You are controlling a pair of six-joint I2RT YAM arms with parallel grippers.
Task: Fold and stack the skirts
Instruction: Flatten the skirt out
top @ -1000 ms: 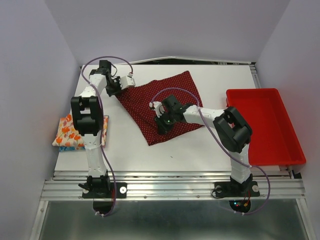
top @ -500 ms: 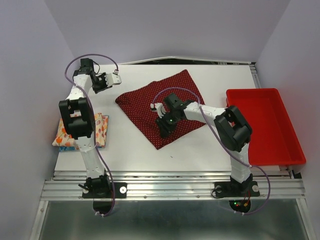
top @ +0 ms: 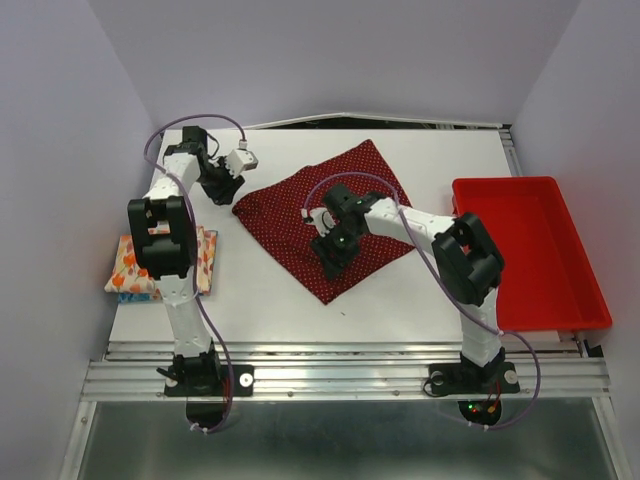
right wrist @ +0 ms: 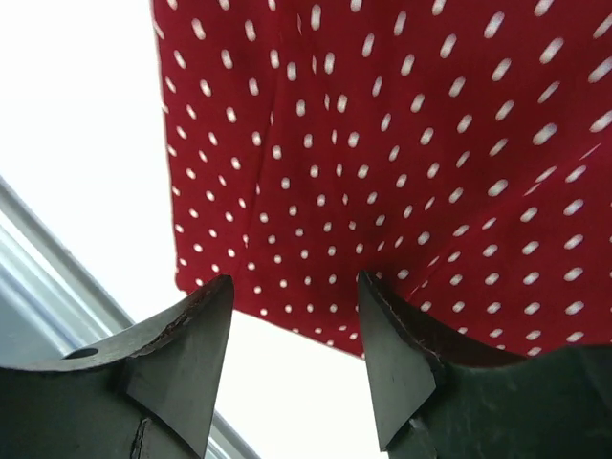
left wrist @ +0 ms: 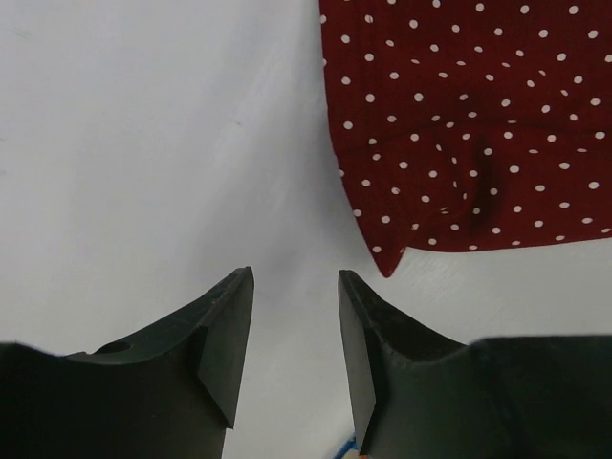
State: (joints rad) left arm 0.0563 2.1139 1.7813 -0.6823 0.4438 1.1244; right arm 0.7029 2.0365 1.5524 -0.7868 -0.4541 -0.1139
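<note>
Two grippers, both with fingers parted and holding nothing: the left gripper (left wrist: pixel 295 277) hung over bare table (top: pixel 260 310) just off the left corner of the dark red skirt (top: pixel 290 220), and the right gripper (right wrist: pixel 295 282) hung above its near part. Three skirts were present. The red one lay flat; well left of it, the cream skirt (top: pixel 132 262) sat folded atop the blue skirt (top: pixel 122 297). One red tray (top: pixel 525 250) stood to its right.

Dark red skirt (top: pixel 290 220) — tiny white dots, cream skirt (top: pixel 128 265) — orange flowers, plain red tray (top: pixel 530 250), white table (top: pixel 260 310)
</note>
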